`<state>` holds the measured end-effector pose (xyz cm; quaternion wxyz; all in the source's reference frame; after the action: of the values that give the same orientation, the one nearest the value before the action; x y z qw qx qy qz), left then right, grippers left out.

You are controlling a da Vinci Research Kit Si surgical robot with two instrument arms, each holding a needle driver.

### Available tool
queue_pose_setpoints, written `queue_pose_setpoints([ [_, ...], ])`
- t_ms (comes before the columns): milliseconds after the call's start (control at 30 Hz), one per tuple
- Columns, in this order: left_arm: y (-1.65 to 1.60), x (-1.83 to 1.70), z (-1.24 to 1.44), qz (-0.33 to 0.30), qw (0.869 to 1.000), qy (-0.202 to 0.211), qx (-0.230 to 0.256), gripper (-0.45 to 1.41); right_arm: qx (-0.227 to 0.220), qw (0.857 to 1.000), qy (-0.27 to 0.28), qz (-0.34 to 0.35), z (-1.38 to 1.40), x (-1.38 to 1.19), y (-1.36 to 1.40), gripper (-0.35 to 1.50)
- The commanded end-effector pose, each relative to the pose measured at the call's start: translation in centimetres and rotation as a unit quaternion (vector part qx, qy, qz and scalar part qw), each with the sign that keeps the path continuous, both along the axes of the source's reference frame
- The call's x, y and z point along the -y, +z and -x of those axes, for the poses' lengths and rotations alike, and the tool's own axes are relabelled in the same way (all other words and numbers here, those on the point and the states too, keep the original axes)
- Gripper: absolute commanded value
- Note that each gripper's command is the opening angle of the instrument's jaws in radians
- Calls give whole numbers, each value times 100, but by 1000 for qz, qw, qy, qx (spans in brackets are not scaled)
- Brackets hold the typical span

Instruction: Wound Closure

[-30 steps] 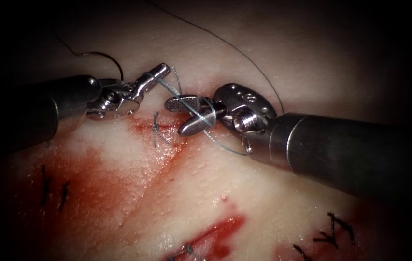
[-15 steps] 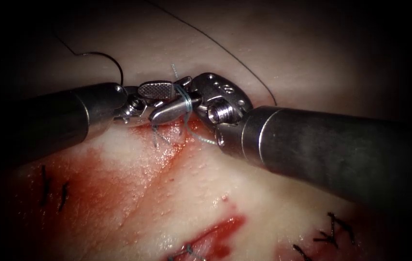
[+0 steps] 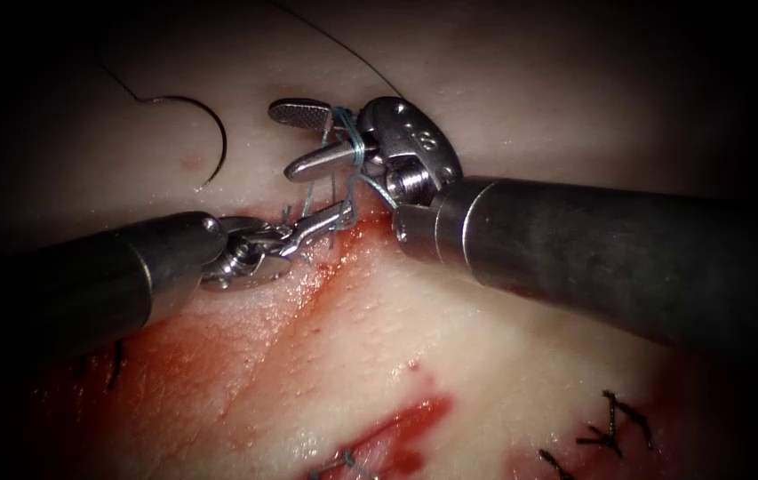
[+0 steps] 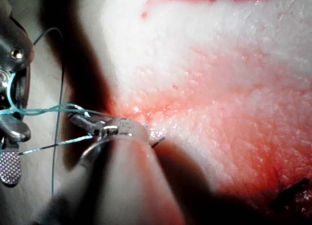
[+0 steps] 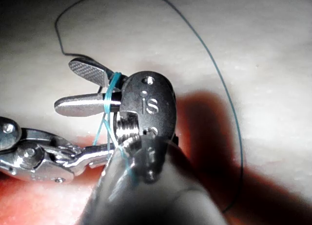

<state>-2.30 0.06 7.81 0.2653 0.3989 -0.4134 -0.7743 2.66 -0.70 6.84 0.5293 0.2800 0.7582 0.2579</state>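
My right tool point(image 3: 300, 138) comes in from the right above the cut point(image 3: 316, 276), its jaws open. Blue-green thread point(image 3: 349, 142) is wound around both jaws near the hinge and is not clamped. In the right wrist view the same loops point(image 5: 111, 91) cross the open right tool point(image 5: 66, 87). My left tool point(image 3: 336, 214) lies just below it, at the cut's upper end, jaws shut on the thread. The left wrist view shows the left tool point(image 4: 77, 120) holding the thread point(image 4: 48, 108). The curved needle point(image 3: 222, 133) lies free on the tissue left of the cut, held by neither tool.
Red fluid point(image 3: 219, 356) stains the tissue below the tools. Dark finished stitches sit at the lower right point(image 3: 614, 427) and lower left point(image 3: 116, 360). A second red cut with a blue stitch point(image 3: 343, 460) lies at the bottom edge. Slack thread point(image 5: 229, 88) curves over the pale tissue.
The right tool moved left and up with thread wound on its open jaws. The left tool, still shut on thread, dropped from above the cut to below the right tool's jaws.
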Motion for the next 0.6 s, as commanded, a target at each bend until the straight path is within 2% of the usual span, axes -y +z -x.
queue_pose_setpoints([
  [33,4,-7,3,1,1000,-4,-2,-45,1,1000,-2,-1,-1,-4,5,148],
  [300,-7,10,-2,-5,1000,-9,-28,-45,4,1000,-4,-2,15,-7,6,148],
  [500,-37,32,22,-36,998,36,-40,-45,3,1000,-6,7,6,-11,10,148],
  [600,-50,40,38,-64,996,41,-35,-45,4,999,-19,25,3,-12,17,148],
])
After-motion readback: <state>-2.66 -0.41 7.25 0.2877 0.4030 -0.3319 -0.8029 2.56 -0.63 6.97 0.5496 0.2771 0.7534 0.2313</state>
